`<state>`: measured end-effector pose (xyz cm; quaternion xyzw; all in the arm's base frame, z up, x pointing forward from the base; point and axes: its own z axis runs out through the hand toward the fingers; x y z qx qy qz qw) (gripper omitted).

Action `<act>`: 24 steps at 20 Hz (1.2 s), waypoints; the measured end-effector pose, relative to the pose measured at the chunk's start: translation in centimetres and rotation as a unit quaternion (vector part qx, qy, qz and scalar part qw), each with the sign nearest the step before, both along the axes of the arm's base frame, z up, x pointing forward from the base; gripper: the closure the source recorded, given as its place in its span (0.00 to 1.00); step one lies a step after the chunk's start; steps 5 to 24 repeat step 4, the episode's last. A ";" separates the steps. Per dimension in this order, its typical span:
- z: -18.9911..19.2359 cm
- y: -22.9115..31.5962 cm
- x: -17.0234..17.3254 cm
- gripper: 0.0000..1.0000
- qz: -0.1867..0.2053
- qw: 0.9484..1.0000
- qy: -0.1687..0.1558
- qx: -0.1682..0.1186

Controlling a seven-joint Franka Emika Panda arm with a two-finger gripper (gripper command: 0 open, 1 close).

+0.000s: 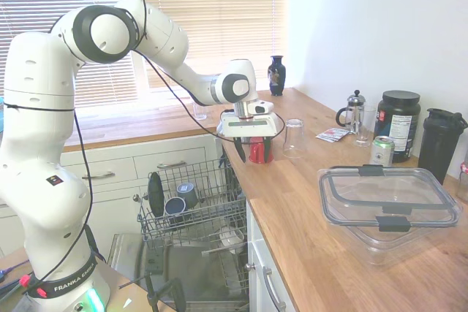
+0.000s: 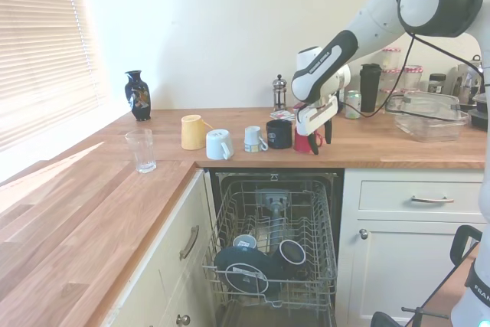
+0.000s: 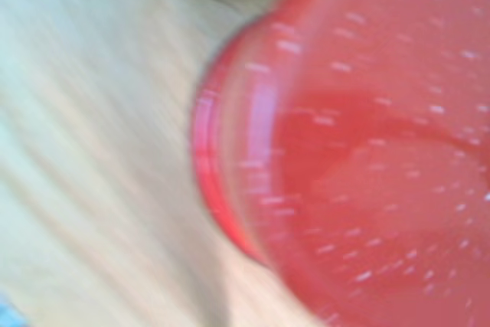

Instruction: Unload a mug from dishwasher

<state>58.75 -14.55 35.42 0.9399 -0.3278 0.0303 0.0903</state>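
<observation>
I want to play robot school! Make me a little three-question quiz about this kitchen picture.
1. True or false: the red mug is on the wooden counter.
2. What is the hand around? A) the red mug B) the black vase C) the drinking glass
3. Fill in: the dishwasher rack is pulled ____.

Key: 1 true. 2 A, though whether the hand grips the mug cannot be told. 3 out, with cups inside.
</observation>
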 end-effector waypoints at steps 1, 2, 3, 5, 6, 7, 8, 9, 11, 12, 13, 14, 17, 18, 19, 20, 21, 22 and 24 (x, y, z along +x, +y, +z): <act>0.8 0.5 -0.3 0.00 -0.002 1.000 -0.006 0.001; 1.6 0.9 -0.7 0.00 -0.003 1.000 -0.012 0.003; 2.4 1.4 -1.2 0.00 -0.004 1.000 -0.018 0.005; 3.3 1.9 -1.8 0.00 -0.006 1.000 -0.025 0.007; 3.3 1.9 -1.8 0.00 -0.006 1.000 -0.025 0.007; 3.3 1.9 -1.8 0.00 -0.006 1.000 -0.025 0.007; 3.3 1.9 -1.8 0.00 -0.006 1.000 -0.025 0.007; 3.3 1.9 -1.8 0.00 -0.006 1.000 -0.025 0.007; 3.3 1.9 -1.8 0.00 -0.006 1.000 -0.025 0.007; 3.3 1.9 -1.8 0.00 -0.006 1.000 -0.025 0.007; 3.3 1.9 -1.8 0.00 -0.006 1.000 -0.025 0.007; 3.3 1.9 -1.8 0.00 -0.006 1.000 -0.025 0.007; 3.3 1.9 -1.8 0.00 -0.006 1.000 -0.025 0.007; 3.3 1.9 -1.8 0.00 -0.006 1.000 -0.025 0.007; 3.3 1.9 -1.8 0.00 -0.006 1.000 -0.025 0.007; 3.3 1.9 -1.8 0.00 -0.006 1.000 -0.025 0.007; 3.3 1.9 -1.8 0.00 -0.006 1.000 -0.025 0.007; 3.3 1.9 -1.8 0.00 -0.006 1.000 -0.025 0.007; 3.3 1.9 -1.8 0.00 -0.006 1.000 -0.025 0.007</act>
